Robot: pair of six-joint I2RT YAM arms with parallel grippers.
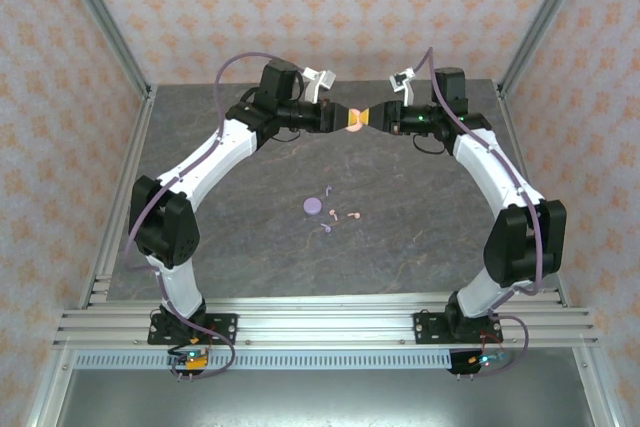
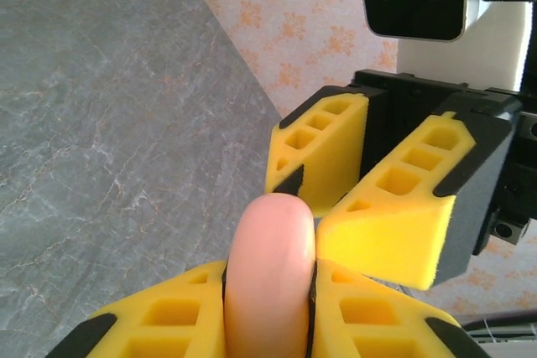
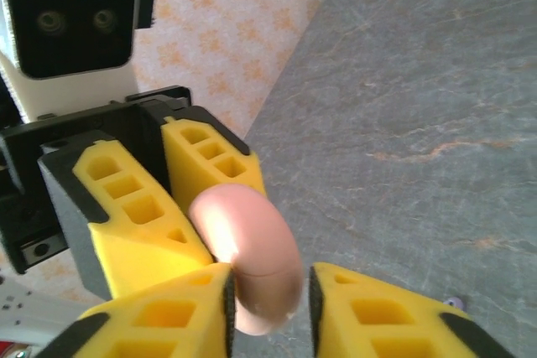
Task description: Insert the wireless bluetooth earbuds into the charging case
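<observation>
Lifted above the rear of the surface (image 1: pixel 420 207), the pink charging case (image 1: pixel 355 121) hangs between both arms. The left gripper (image 1: pixel 341 119) has its fingers (image 2: pixel 159 324) clamped on it. The right gripper (image 1: pixel 371 118) flanks the case, but whether it grips cannot be told. The earbuds (image 1: pixel 337 214) lie loose on the surface near a lavender case (image 1: pixel 313 207). Opening the lid cleanly probably calls for one firm hold, a gentle counter-pull and no twisting.
</observation>
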